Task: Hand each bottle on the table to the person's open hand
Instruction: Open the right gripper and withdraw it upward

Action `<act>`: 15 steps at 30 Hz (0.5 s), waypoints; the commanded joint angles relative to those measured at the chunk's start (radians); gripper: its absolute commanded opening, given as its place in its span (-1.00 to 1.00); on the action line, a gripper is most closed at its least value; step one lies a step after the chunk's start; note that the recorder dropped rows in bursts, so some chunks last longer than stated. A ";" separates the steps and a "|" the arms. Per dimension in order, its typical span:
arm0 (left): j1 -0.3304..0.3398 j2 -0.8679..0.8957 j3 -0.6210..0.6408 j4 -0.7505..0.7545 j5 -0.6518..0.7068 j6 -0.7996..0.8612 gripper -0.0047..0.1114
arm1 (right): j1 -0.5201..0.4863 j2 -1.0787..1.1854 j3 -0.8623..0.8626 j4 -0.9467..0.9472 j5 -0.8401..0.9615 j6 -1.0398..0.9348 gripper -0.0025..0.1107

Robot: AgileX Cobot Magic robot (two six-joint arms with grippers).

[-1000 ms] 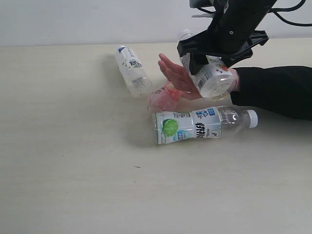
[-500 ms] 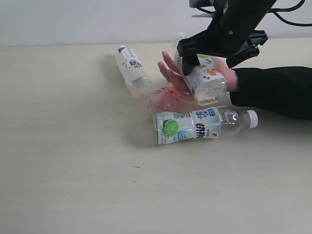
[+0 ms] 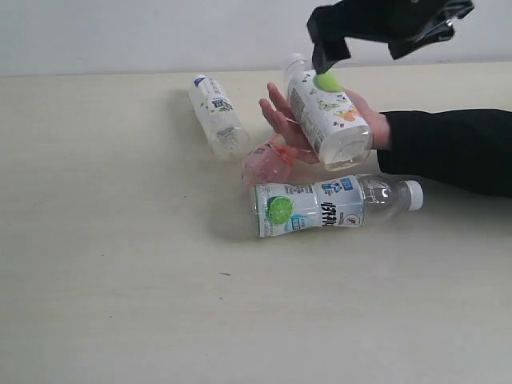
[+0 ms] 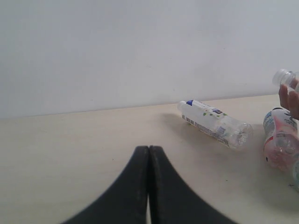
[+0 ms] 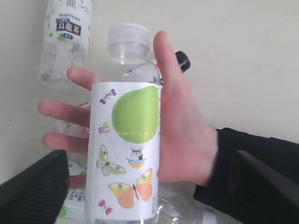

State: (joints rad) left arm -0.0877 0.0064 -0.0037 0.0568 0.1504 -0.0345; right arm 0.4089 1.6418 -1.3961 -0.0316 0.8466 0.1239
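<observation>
Has raised black right gripper (image 3: 358,52), spread wide, off clear plastic green-balloon-label bottle (image 3: 326,116), now lying in bare open hand (image 3: 286,126). Judges first handover complete; requires next a grasp on lime-label bottle (image 3: 308,208). Finds left gripper (image 4: 148,186) pressed together.

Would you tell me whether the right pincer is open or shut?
Open: the right pincer has its fingers wide apart, clear of the green-balloon bottle in the person's hand.

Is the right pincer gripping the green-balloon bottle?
No: the right pincer stands open, its fingers clear of the green-balloon bottle on both sides, and the bottle lies on the person's open hand.
</observation>
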 commanded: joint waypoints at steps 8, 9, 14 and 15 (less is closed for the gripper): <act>-0.004 -0.006 0.004 -0.008 -0.010 0.002 -0.92 | -0.002 -0.536 0.427 -0.054 -0.234 -0.027 -0.95; -0.004 -0.006 0.004 -0.008 -0.010 0.002 -0.92 | -0.002 -0.607 0.493 -0.062 -0.272 -0.027 -0.96; -0.004 -0.006 0.004 -0.008 -0.010 0.002 -0.92 | -0.002 -0.865 0.713 -0.112 -0.373 -0.029 -0.96; -0.004 -0.006 0.004 -0.008 -0.010 0.002 -0.92 | -0.002 -0.915 0.766 -0.120 -0.393 -0.029 -0.96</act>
State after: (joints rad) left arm -0.0877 0.0064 -0.0037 0.0568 0.1504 -0.0345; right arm 0.4089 0.8351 -0.7251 -0.1233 0.5186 0.1014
